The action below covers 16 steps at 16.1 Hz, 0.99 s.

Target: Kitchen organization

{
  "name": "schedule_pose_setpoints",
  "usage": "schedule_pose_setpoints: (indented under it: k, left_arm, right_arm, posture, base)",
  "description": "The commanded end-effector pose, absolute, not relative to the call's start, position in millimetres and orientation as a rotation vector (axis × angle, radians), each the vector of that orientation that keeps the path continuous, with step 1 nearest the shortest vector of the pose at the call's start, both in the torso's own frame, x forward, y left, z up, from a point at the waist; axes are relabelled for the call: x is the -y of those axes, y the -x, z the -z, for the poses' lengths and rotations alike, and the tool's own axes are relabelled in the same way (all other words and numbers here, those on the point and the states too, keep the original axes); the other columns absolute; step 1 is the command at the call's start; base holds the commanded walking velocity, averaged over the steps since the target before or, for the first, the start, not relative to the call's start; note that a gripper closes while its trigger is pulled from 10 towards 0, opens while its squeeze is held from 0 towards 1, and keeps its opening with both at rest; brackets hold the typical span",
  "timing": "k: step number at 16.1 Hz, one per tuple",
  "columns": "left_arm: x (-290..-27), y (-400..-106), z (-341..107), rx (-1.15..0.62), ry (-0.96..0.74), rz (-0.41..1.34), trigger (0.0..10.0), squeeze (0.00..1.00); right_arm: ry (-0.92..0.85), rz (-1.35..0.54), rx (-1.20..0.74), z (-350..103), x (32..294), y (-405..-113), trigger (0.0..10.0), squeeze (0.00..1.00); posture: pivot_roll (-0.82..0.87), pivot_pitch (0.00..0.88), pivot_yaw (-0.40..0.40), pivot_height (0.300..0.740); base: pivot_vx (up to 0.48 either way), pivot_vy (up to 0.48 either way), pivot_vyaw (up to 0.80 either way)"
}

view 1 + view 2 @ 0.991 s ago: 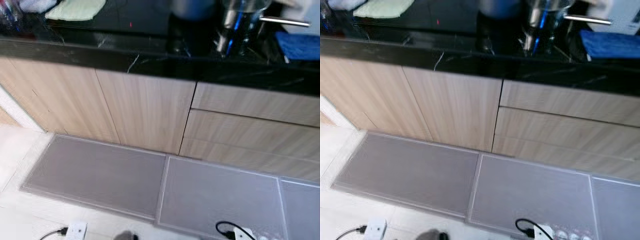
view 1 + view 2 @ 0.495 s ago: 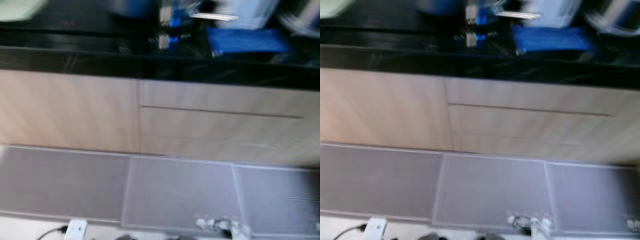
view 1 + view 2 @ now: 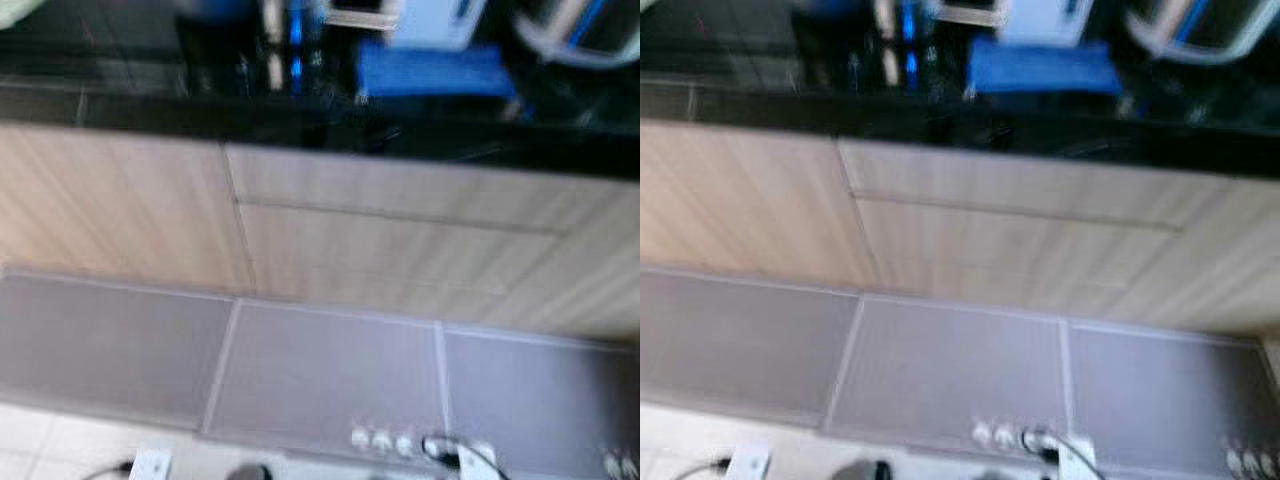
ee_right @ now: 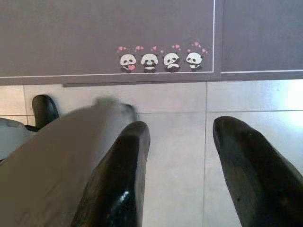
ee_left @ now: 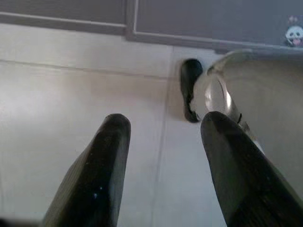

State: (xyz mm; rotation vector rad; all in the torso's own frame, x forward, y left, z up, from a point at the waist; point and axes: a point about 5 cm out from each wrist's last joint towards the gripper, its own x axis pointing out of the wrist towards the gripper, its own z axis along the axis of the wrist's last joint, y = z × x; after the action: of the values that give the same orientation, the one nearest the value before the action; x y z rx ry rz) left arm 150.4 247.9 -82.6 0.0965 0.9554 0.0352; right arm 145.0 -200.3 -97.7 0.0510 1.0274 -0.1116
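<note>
Left arm: hangs low, pointing down at the pale tiled floor [image 5: 71, 94]; the left gripper [image 5: 163, 127] has its jaws spread wide, with nothing between them.
Right arm: hangs low too, over the tiles near the mat edge; the right gripper [image 4: 182, 135] also has its jaws wide apart and holds nothing.
Table: a black top [image 3: 120, 105] runs across the top of the head views, which are blurred; on it lie a blue cloth [image 3: 430, 72], a pale box-like item [image 3: 432, 20] behind the cloth and some glass or metal things [image 3: 285, 45] too smeared to name.
Task things: they stand on the table, well apart from both grippers.
Fronts: light wood cabinet doors and drawers [image 3: 390, 240] run below the table edge.
Floor room: grey mats [image 3: 330, 375] lie edge to edge along the cabinet foot; open tile lies on the near side of the mats.
Gripper parts in the head views: a white block [image 3: 150, 465] and a dark cable [image 3: 445, 450] on each gripper.
Right wrist view: four small panda figures [image 4: 158, 60] printed on a mat, and a dark foot [image 4: 43, 109].
Left wrist view: one panda print [image 5: 293, 35], a dark foot [image 5: 190, 90] and a silver leg part [image 5: 222, 97].
</note>
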Motion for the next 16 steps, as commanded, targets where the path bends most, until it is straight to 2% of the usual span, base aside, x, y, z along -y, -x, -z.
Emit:
schedule_pose_setpoints:
  k: [1,8,16]
  left_arm:
    - [-246.2,-143.8,86.0,-0.98,-0.086,-0.037,10.0,0.0]
    - [-245.0,-143.8,86.4,-0.982,-0.078,-0.034,10.0,0.0]
    - [-247.2,-141.8,86.5,-0.989,-0.094,-0.029,10.0,0.0]
  right_arm:
    - [-0.038,0.125,-1.045,99.5,205.9,-137.4,10.0,0.0]
    - [-0.041,0.107,-1.036,98.4,203.1,-141.9,10.0,0.0]
    - [-0.036,0.096,-1.052,100.4,200.2,-137.8,10.0,0.0]
  posture:
    - [0.06,0.204,-0.018,0.74]
    - [0.06,0.191,-0.02,0.74]
    - [0.09,0.137,-0.011,0.74]
  base:
    - [0.0,-0.386,0.0]
    - [0.0,-0.384,0.0]
    - [0.0,-0.384,0.0]
